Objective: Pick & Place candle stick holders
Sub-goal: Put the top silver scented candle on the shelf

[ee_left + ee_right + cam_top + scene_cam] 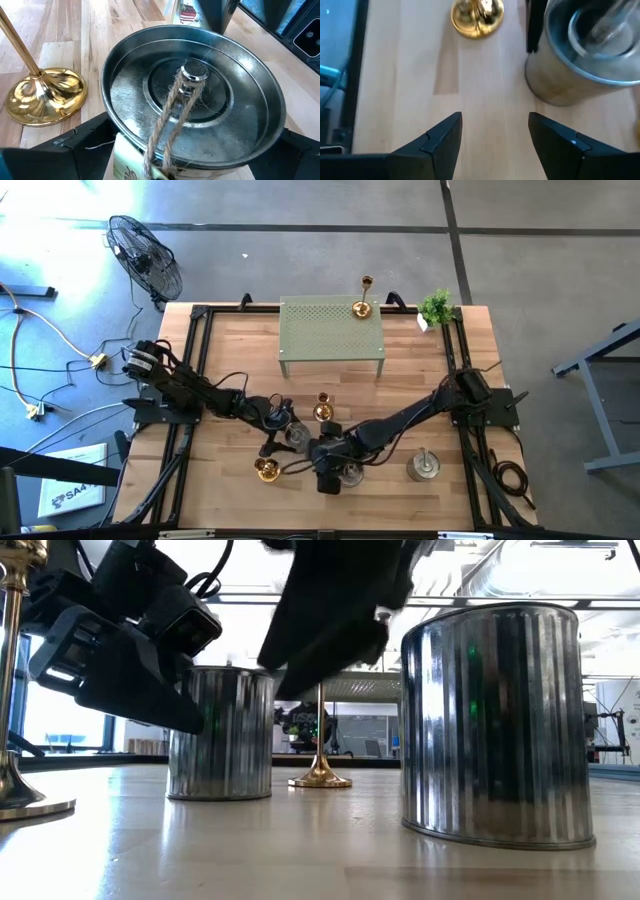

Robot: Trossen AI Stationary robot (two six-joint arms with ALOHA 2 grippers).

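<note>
Two grippers: I'm crowding both near table centre.
Left gripper (290,435): jaws spread, straddling silver holder (192,100), not yet clamping.
Right gripper (495,135): jaws released, empty.
Risk: I'm fearing a knock toppling the gold holder (266,470) at seven o'clock.

high: overhead | low: tabletop-level | wrists: close — share silver holder (192,100)

Silver holder (192,95): shiny ribbed metal with rough twine (167,120) tied on. Gold holder (42,95): polished brass, mirror-glossy. Table (485,80): pale, smooth matt wood. Stand (331,328): matt green perforated metal.
</note>
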